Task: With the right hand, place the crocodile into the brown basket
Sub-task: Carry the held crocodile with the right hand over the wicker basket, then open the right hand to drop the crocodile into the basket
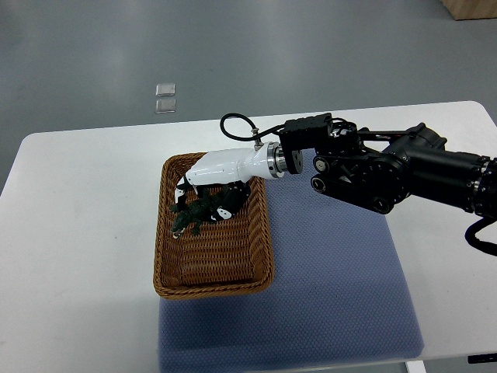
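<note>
Your right hand [217,171] has its fingers [226,210] clamped on the green toy crocodile [194,214], with the brown wicker basket [213,289] directly beneath them.

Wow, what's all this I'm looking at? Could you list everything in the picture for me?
Green toy crocodile: one, dark green, inside the basket's far half.
Brown woven wicker basket: one, brown, on the table at the mat's left edge.
Blue-grey fabric mat: one, blue-grey, on the table's near right part.
White table: one, white, fills most of the view.
Small clear squares: two, see-through, on the grey floor beyond the table.
Light brown thing: one, top right corner, cut off.
Right hand: one, white, on a black arm from the right, fingers curled around the crocodile.
</note>
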